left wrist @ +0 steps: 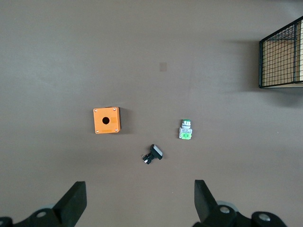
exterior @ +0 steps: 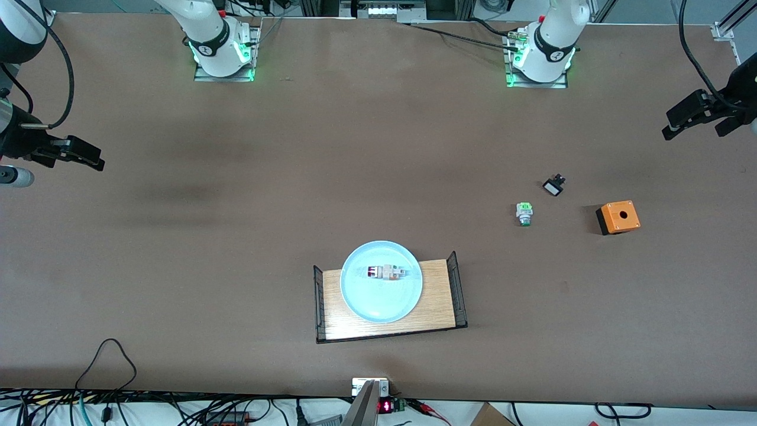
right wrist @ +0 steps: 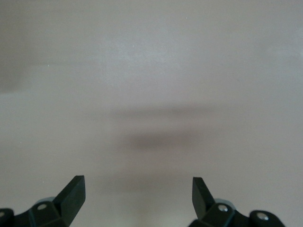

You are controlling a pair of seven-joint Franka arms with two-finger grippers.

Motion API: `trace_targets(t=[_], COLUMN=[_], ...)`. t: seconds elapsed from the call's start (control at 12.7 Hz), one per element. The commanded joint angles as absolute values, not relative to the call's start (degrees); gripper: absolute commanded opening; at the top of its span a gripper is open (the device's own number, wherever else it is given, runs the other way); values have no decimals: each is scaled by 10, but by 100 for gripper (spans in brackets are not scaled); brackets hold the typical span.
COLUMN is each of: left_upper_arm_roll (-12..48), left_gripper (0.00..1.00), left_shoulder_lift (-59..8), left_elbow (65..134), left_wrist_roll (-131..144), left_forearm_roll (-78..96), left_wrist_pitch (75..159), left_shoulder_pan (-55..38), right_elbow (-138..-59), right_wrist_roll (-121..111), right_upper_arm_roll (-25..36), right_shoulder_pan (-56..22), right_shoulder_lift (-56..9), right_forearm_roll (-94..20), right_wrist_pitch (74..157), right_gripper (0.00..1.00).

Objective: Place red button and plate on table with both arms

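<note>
My 2 arms wait raised over the table (exterior: pixel 236 177), left gripper (exterior: pixel 680 124) and right gripper (exterior: pixel 89 155) both spread wide.

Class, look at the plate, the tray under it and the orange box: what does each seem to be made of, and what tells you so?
Plate: probably glazed ceramic or hard plastic; smooth pale-blue surface with a soft sheen.
Tray: light wood or wood-look board, grain lines visible; its ends are black wire mesh, likely metal.
Orange box: looks like moulded plastic; even matte colour, crisp edges, small corner screws.
</note>
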State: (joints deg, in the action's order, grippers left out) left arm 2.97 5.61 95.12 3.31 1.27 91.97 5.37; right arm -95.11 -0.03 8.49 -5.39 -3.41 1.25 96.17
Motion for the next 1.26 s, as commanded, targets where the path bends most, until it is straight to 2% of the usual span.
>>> trace_targets(t=[0.0, 0.71, 1.18], left_upper_arm_roll=[36, 40, 52], left_gripper=[100, 100, 100], left_shoulder_lift=[51, 40, -20], left_elbow=[938, 950, 912], left_wrist_roll=[21, 17, 133], left_forearm_roll=[11, 6, 12], left_wrist_pitch=[912, 900, 897], left_shoulder_pan=[57, 51, 39], right_elbow=[-942, -942, -942], right_wrist_roll=[-9, -10, -9], right_upper_arm_roll=[86, 86, 86], right_shoulder_pan=[-57, -57, -55], right_shoulder_lift=[-33, -33, -33], right_forearm_roll=[15, 15, 15], right_wrist_pitch=[951, 951, 951], right_gripper=[100, 100, 100])
